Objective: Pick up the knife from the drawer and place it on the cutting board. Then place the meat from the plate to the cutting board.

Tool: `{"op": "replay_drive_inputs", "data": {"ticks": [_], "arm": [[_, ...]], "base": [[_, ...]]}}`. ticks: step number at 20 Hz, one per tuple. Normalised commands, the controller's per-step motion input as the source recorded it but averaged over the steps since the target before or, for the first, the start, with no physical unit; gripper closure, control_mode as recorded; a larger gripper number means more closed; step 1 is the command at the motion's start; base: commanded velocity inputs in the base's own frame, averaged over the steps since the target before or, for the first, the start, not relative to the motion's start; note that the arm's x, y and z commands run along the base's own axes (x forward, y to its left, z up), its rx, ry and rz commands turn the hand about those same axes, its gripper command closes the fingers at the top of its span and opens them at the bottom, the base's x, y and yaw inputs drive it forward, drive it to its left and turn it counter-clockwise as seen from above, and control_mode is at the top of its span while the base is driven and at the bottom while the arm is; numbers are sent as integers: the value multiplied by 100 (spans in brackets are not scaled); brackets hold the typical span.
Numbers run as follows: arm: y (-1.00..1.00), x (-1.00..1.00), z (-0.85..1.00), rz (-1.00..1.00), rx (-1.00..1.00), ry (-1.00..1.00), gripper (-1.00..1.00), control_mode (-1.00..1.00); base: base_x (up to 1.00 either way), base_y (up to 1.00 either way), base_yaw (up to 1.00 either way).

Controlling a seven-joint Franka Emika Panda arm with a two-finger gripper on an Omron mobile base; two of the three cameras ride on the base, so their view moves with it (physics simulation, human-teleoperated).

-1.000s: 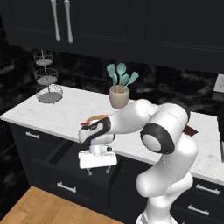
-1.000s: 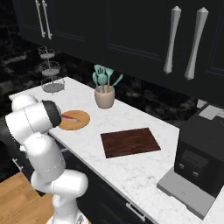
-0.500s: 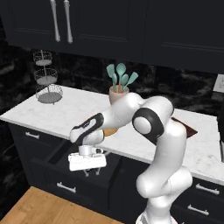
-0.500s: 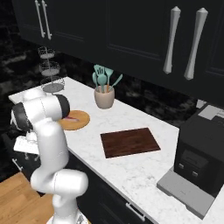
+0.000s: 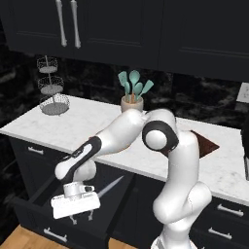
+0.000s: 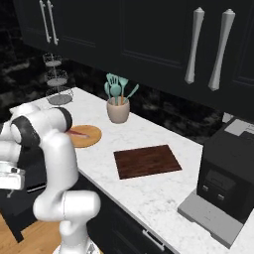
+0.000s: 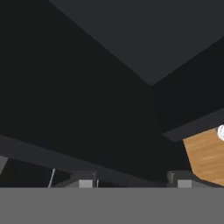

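Observation:
The wide black drawer (image 5: 44, 206) stands pulled out below the counter. In it lies the knife (image 5: 110, 186); its silver blade shows and its handle end is hidden behind my hand. My gripper (image 5: 81, 220) hangs low over the drawer's front part, just left of the blade, open with nothing between its fingers. In the hand view my gripper (image 7: 132, 181) looks into the dark drawer inside. The round tan plate (image 6: 85, 137) carries the red meat strip (image 6: 78, 133). The dark brown cutting board (image 6: 147, 161) lies bare to its right; one corner of the cutting board (image 5: 205, 142) shows past my arm.
A pot of teal spatulas (image 6: 118, 101) stands behind the plate. A wire tiered stand (image 5: 51, 95) is at the counter's far left. A black coffee machine (image 6: 228, 191) stands right of the board. Wooden floor (image 7: 206, 154) shows beyond the drawer's front.
My hand, already low at the partly open drawer, has moved outward, and the drawer has slid further open. The gripper stays open. Plate, meat and board have not moved.

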Motion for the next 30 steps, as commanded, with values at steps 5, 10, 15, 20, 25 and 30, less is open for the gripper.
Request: {"op": "replay_drive_inputs", "data": {"ticks": [5,10,15,20,25,30], "arm": [[-33,21,54,-1,0,-7,-100,-100],[-52,96,46,-8,-2,-6,-100,-100],[-7,73,-55,-12,-5,0,-100,-100],[5,44,-75,-26,-7,0,-100,-100],[7,41,-55,-26,-13,-2,-100,-100],[35,40,-41,-20,-20,-10,-100,-100]], "base": [[0,0,0],[0,0,0],[0,0,0],[0,0,0],[0,0,0],[0,0,0]]}}
